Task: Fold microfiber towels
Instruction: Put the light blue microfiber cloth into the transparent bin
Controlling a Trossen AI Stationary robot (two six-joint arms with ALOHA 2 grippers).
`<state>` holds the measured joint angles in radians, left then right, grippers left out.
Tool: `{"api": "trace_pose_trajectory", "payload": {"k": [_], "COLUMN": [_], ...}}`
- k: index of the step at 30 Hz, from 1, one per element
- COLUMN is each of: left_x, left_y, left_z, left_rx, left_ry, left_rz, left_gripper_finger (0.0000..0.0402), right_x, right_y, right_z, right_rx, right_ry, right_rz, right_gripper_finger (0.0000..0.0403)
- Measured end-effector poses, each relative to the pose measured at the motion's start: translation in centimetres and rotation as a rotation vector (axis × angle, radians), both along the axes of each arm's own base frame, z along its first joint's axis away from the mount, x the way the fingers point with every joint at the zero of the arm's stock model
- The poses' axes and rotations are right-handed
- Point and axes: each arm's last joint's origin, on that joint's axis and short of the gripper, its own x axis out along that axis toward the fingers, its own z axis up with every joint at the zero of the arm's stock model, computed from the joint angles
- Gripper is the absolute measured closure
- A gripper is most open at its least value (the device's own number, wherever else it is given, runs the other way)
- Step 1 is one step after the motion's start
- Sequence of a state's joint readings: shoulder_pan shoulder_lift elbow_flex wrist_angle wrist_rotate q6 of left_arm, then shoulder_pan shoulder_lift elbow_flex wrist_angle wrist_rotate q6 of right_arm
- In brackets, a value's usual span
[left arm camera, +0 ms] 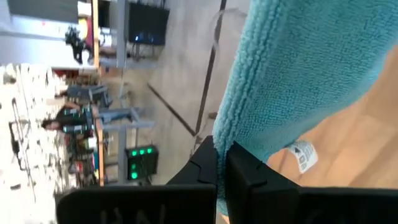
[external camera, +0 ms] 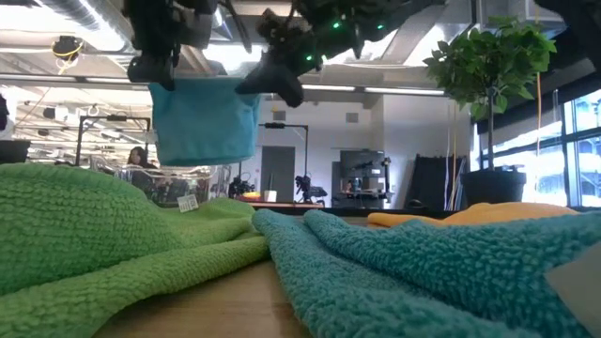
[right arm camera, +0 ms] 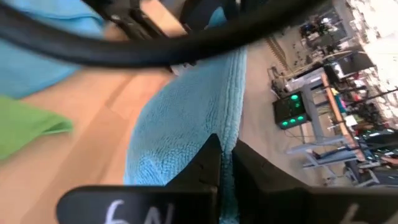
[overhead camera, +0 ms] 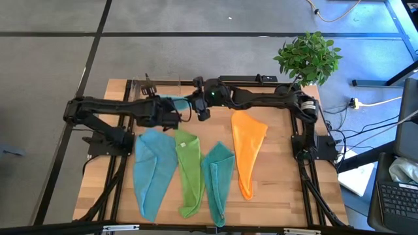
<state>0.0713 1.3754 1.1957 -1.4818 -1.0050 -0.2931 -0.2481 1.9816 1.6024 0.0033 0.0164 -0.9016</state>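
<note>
Both arms meet over the far middle of the wooden table [overhead camera: 287,189]: the left gripper [overhead camera: 175,121] and the right gripper [overhead camera: 202,112] are each pinched tight on an edge of one fuzzy light-blue microfiber towel [external camera: 205,117], which hangs between them, doubled over and clear of the tabletop. On the table nearer the camera lie four more limp cloths in a row, loosely draped in long tapering shapes: a second light-blue towel [overhead camera: 150,171], a lime-green towel [overhead camera: 189,171], a teal towel [overhead camera: 218,177] and an orange towel [overhead camera: 247,149]. No neatly squared, finished towel shows anywhere, so I judge the task early: first towel mid-fold, four apparently still to do.
</note>
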Motion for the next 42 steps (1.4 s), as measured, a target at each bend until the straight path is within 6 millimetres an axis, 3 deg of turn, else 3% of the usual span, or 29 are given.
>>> {"api": "trace_pose_trajectory", "payload": {"k": [8,17,23,36,42], "left_x": [-1.4,-1.8,-1.5,-2.7,-3.1], "left_y": [2.4,5.3,5.9,8.1,9.4], "left_z": [1.5,1.2,1.4,1.5,1.4], "left_rx": [0.076,-0.019,-0.009,0.021,-0.037], "left_ry": [-0.076,-0.059,-0.037,-0.006,-0.041], "left_rz": [0.088,0.155,0.125,0.219,0.248], "left_gripper_finger": [0.0401,0.0401,0.0401,0.0401,0.0401], "right_x": [1.4,2.3,2.3,1.8,1.3], "right_y": [-1.7,-3.7,-3.9,-4.1,-3.6], "right_z": [-0.3,-0.8,-0.8,-1.5,-1.9], "right_rx": [0.014,0.017,0.017,-0.01,-0.02], "right_ry": [-0.038,-0.049,-0.049,0.047,0.137], "right_rz": [0.025,0.009,0.007,-0.135,-0.257], "right_gripper_finger": [0.0386,0.0383,0.0378,0.0272,0.0261]}}
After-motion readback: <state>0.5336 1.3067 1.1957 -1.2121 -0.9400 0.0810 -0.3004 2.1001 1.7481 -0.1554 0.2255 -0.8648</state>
